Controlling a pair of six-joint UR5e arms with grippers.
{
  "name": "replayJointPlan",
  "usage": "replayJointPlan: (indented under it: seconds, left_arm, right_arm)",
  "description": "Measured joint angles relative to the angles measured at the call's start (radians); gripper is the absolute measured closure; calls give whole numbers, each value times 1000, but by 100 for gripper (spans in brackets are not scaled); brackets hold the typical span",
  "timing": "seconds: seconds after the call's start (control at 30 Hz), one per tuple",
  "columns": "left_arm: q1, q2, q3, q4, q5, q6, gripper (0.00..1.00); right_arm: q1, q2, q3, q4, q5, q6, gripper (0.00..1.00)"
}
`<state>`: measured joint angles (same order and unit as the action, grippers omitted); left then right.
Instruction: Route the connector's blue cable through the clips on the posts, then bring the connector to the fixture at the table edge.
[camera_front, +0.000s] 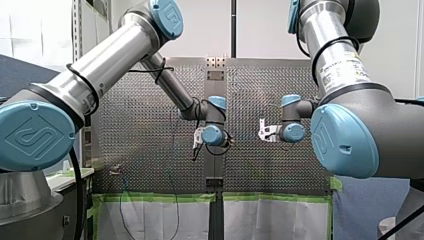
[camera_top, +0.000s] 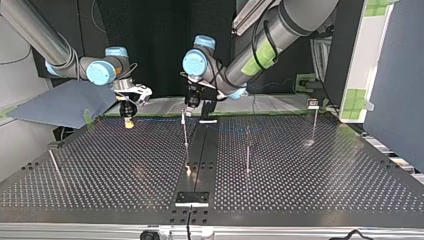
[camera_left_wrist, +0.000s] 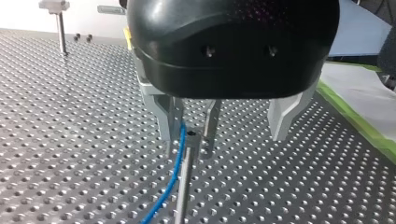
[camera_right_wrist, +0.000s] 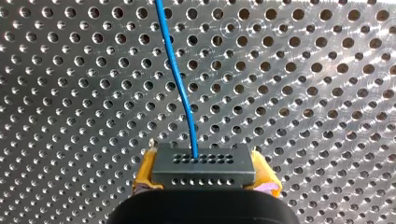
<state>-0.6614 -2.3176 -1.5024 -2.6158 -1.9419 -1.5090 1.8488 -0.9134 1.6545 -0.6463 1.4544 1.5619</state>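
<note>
1. cable (camera_right_wrist: 180, 79): blue.
2. connector (camera_right_wrist: 203, 165): dark grey, two rows of small holes.
3. pads (camera_right_wrist: 145, 173) on my right gripper (camera_right_wrist: 205, 176): yellow.
4. my left gripper (camera_left_wrist: 191, 140): black body, silver fingers (camera_left_wrist: 173, 116).
5. table (camera_right_wrist: 303, 93): silver, regular hole grid.
6. tape (camera_front: 160, 196) along the table edge: green.

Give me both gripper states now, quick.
Left gripper: jaws wide open, blue cable running between them.
Right gripper: jaws closed on the connector.

I log green tape (camera_front: 150, 196) along the tabletop's (camera_front: 150, 150) near edge, with white sheeting (camera_front: 150, 222) below it. A grey-blue sheet (camera_top: 60, 105) lies off a far corner.
</note>
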Motion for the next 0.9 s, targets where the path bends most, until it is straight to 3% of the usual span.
replayJointPlan:
  seconds: [0.9]
  left_arm:
    - [-28,12,-13,11,-6,-8,0]
  right_arm:
    - [-1,0,0,0,-6,2,100]
